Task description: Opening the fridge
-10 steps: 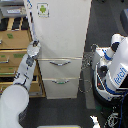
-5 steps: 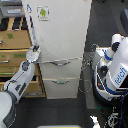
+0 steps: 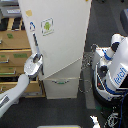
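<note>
- The fridge [image 3: 62, 45] stands tall and white at the middle of the scene, and its large upper door, marked with a green-and-white sticker [image 3: 47, 26], is swung partway out toward us, its lower edge cutting a slant above the drawers.
- We judge the opening step to be in hand and well along: the door is clear of the cabinet front, but not yet wide.
- Our gripper [image 3: 35, 64] sits at the door's left edge, right by the lower end of the vertical handle [image 3: 33, 37]; the view is too coarse for us to tell whether the fingers are spread, narrowed or closed on the handle.
- The next move, as we read it, calls for drawing the door's left edge further out along its arc, with the hinge seeming to lie on the right side.
- One lower drawer [image 3: 61, 87] with a curved silver handle shows beneath the door and looks closed.
- On the left, a tan wooden cabinet [image 3: 14, 55] stands just beside the fridge, so the arm [image 3: 17, 90] has little room there.
- On the right, a white-and-blue robot body [image 3: 114, 67] stands near, with dark open floor [image 3: 65, 112] in the foreground for the swing.
</note>
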`<state>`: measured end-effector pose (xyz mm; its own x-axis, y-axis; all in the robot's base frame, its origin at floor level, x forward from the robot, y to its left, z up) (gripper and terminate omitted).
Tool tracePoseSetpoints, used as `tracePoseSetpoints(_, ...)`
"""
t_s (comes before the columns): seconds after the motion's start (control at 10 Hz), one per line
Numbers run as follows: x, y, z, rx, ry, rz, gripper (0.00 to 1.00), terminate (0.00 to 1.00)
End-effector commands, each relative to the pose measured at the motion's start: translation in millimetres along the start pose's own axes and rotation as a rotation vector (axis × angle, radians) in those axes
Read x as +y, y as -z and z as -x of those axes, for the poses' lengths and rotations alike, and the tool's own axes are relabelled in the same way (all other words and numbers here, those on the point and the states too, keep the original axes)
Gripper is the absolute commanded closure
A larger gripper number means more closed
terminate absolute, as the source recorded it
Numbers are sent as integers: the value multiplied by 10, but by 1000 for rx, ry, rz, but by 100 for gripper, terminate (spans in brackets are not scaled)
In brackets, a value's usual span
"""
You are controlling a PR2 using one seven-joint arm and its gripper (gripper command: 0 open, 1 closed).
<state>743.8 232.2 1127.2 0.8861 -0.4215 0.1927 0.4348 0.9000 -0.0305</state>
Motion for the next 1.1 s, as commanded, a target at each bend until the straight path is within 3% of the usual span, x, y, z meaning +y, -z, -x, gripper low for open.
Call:
tracePoseSetpoints(0.1, -3337, -2465, 1562, -102, 349, 209, 100, 0)
tracePoseSetpoints(0.2, -3880, -2739, 1777, -81, 476, 341, 100, 0)
tracePoseSetpoints(0.3, -3636, -2671, 2021, -92, 598, 241, 100, 0)
tracePoseSetpoints(0.4, -3133, -2394, 2060, -87, 615, 173, 0, 0)
tracePoseSetpoints(0.5, -2355, -1822, 1916, -82, 539, 111, 0, 0)
tracePoseSetpoints(0.6, -2077, -1551, 1814, -58, 502, 113, 0, 0)
tracePoseSetpoints(0.8, -1495, -678, 1472, 29, 382, 26, 0, 0)
tracePoseSetpoints(1.1, -1700, 85, 493, 70, 257, 31, 0, 0)
